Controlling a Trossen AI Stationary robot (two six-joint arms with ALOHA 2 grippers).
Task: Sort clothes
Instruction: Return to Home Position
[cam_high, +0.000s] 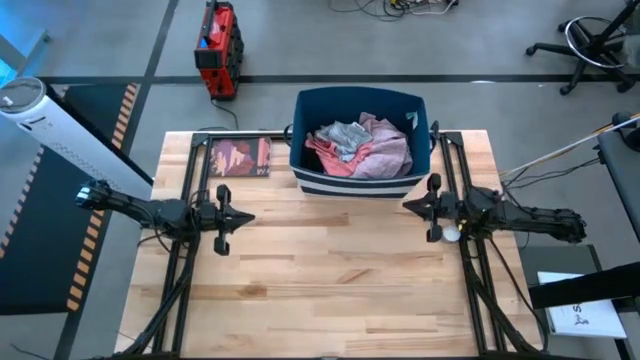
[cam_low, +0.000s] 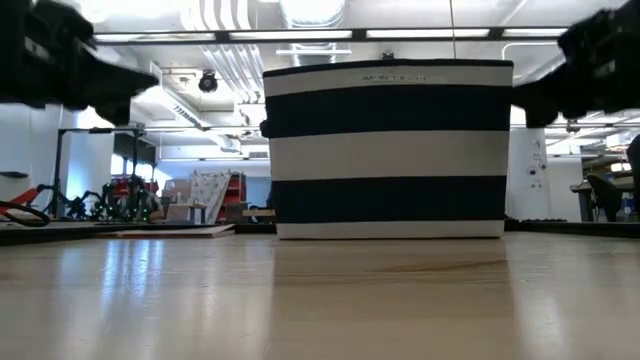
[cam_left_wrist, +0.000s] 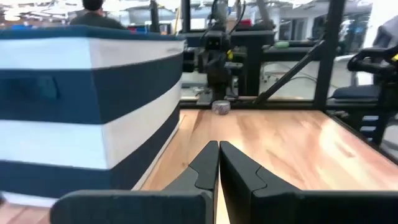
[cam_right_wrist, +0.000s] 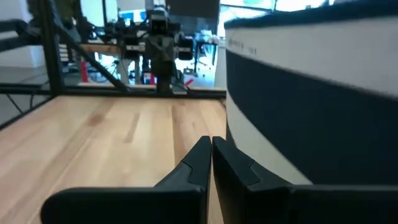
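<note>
The clothes (cam_high: 360, 147), a heap of pink, grey and mauve-pink pieces, lie inside a navy-and-white striped basket (cam_high: 308, 180) at the table's far middle. The basket also shows in the low view (cam_low: 388, 150), the left wrist view (cam_left_wrist: 81, 106) and the right wrist view (cam_right_wrist: 317, 93). My left gripper (cam_high: 247, 217) is shut and empty above the table's left part, left of the basket. My right gripper (cam_high: 408, 206) is shut and empty at the table's right, right of the basket. Their shut fingers show in the wrist views (cam_left_wrist: 218, 149) (cam_right_wrist: 210, 144).
A flat dark-red booklet (cam_high: 240, 157) lies on the table left of the basket. A small pale round thing (cam_high: 451, 234) lies by my right arm. A red toolbox (cam_high: 218, 45) stands on the floor beyond the table. The table's near half is bare wood (cam_high: 330, 290).
</note>
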